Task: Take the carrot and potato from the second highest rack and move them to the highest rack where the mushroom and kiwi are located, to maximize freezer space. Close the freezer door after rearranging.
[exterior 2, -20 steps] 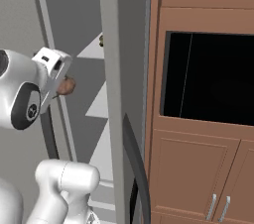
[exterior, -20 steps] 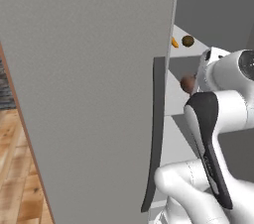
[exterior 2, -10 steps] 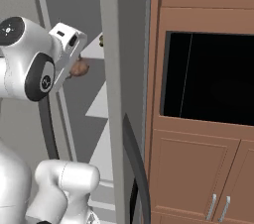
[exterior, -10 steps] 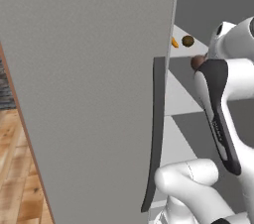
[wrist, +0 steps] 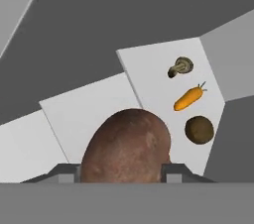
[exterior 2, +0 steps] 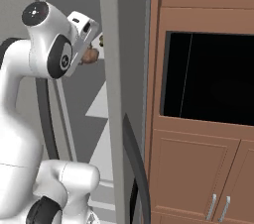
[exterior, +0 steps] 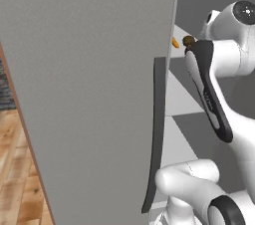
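My gripper (wrist: pixel 120 169) is shut on the potato (wrist: pixel 126 143), a brown rough lump that bulges between the two finger tips. In the right base view the gripper (exterior 2: pixel 92 51) holds the potato (exterior 2: pixel 88 57) up inside the open freezer. Ahead lies the highest rack (wrist: pixel 154 77), a pale plate that bears the mushroom (wrist: pixel 179 66), the orange carrot (wrist: pixel 188 98) and the dark round kiwi (wrist: pixel 199 130). Beside it shows the second highest rack (wrist: pixel 79 111). From the left base, the carrot (exterior: pixel 175 43) and kiwi (exterior: pixel 188 41) peek past the open freezer door (exterior: pixel 89 94).
The door's long dark handle (exterior: pixel 155 134) hangs close to the arm's left. On the arm's right stands a grey door panel (exterior 2: pixel 116 94) with a curved dark handle (exterior 2: pixel 136 168). Beyond it are wooden cabinets (exterior 2: pixel 198 173) and a black oven window (exterior 2: pixel 208 74).
The arm has swung upward, raising the potato from mid-shelf height to the level of the highest rack. The grip on it has stayed the same.
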